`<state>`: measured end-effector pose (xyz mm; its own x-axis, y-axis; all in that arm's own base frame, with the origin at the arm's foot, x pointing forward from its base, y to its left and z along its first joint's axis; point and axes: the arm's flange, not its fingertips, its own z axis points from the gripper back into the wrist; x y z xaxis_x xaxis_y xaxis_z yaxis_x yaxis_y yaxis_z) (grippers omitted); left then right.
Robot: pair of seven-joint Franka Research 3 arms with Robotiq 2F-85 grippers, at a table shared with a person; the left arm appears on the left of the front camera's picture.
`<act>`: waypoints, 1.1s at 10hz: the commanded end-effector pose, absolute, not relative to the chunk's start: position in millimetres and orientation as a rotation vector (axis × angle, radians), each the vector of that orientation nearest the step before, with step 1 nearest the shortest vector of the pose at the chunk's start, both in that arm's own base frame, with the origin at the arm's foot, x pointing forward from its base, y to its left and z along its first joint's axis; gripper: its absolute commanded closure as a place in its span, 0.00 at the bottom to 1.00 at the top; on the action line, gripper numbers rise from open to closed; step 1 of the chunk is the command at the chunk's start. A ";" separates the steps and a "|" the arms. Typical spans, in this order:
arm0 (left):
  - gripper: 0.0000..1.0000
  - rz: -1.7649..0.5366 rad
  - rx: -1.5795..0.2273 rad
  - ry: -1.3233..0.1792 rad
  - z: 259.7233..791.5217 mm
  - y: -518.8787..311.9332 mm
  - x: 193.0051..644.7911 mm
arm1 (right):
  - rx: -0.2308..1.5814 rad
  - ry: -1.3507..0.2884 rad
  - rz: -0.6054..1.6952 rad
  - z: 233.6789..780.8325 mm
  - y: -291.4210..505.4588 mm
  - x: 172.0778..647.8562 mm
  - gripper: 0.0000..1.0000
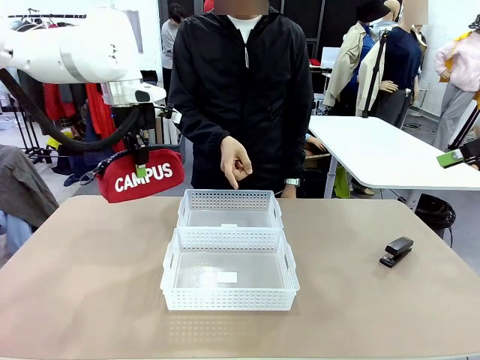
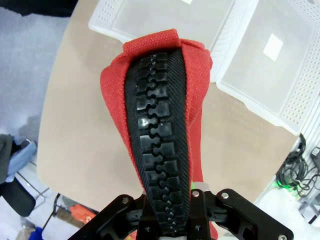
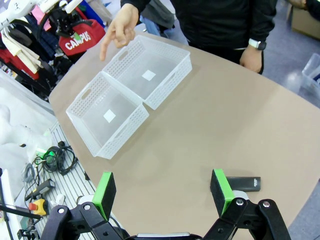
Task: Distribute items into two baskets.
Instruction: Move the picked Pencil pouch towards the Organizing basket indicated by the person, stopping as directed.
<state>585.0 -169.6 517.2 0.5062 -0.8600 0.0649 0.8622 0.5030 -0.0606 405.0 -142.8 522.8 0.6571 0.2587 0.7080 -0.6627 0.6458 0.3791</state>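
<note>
The red CAMPUS pouch (image 1: 142, 178) hangs in the air above the table's far left corner, left of the baskets. My left gripper (image 1: 140, 166) is shut on its top edge. In the left wrist view the pouch's black zipper (image 2: 161, 150) runs up from between the shut fingers (image 2: 170, 222). Two white baskets sit end to end at mid-table, a far basket (image 1: 229, 196) and a near basket (image 1: 229, 298). The small black stapler (image 1: 396, 251) lies on the table at the right. My right gripper (image 3: 162, 192) is open above the table, with the stapler (image 3: 245, 183) just beyond its right finger.
A person in a black jacket stands at the far side, one hand (image 1: 235, 165) pointing down at the far basket (image 3: 150, 70); the other hand (image 3: 250, 57) hangs by the table edge. A second white table (image 1: 382, 154) stands at the back right.
</note>
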 end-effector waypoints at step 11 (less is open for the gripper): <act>1.00 -1.085 -0.032 -0.017 512.5 -79.8 551.5 | 0.679 -0.668 0.574 524.5 -141.7 406.0 0.00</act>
